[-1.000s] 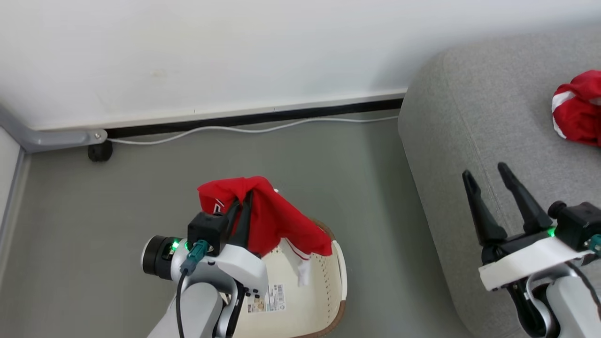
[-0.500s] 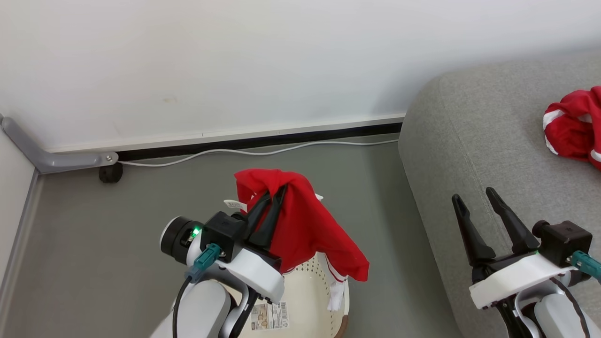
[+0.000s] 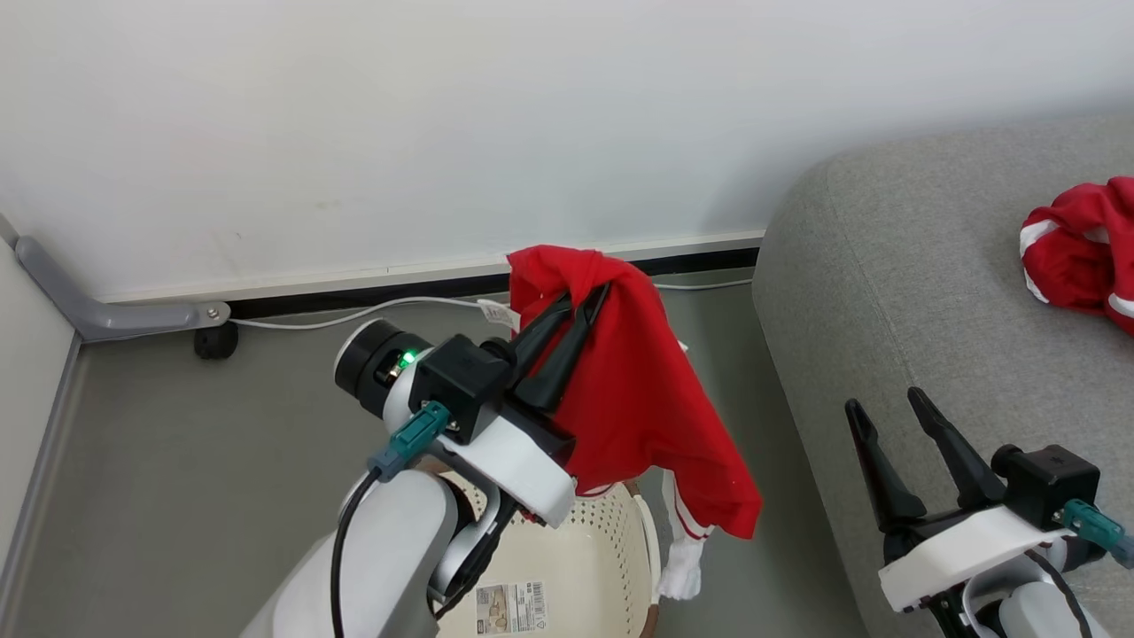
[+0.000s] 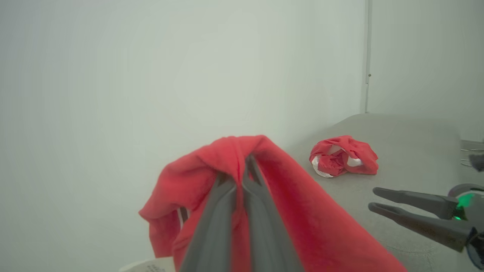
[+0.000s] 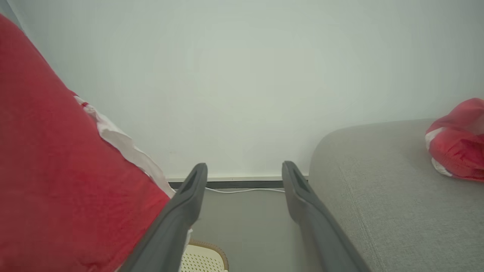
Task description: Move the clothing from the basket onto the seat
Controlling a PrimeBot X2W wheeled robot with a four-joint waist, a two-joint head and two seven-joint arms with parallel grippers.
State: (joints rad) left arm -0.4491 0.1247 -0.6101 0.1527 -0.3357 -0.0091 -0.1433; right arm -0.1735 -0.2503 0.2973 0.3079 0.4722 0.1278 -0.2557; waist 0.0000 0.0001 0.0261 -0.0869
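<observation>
My left gripper (image 3: pixel 592 295) is shut on a red garment (image 3: pixel 642 408) of the clothing and holds it in the air above the basket (image 3: pixel 594 571), with white trim hanging past the rim. In the left wrist view the same garment (image 4: pixel 310 226) drapes over my closed left gripper (image 4: pixel 247 160). A second red garment (image 3: pixel 1076 252) lies bunched on the grey seat (image 3: pixel 904 292). My right gripper (image 3: pixel 886 403) stands open over the seat's front edge with nothing between its fingers, and it is also in the right wrist view (image 5: pixel 244 168).
A white wall and dark skirting run along the back, with a white cable (image 3: pixel 354 312) on the grey floor. A grey metal leg with a black caster (image 3: pixel 215 339) stands at the left. The basket (image 5: pixel 204 258) sits on the floor left of the seat (image 5: pixel 382 196).
My left gripper has risen and swung right toward the seat with the red garment, lifting it clear of the basket. The camera view shifted. The right gripper stays open.
</observation>
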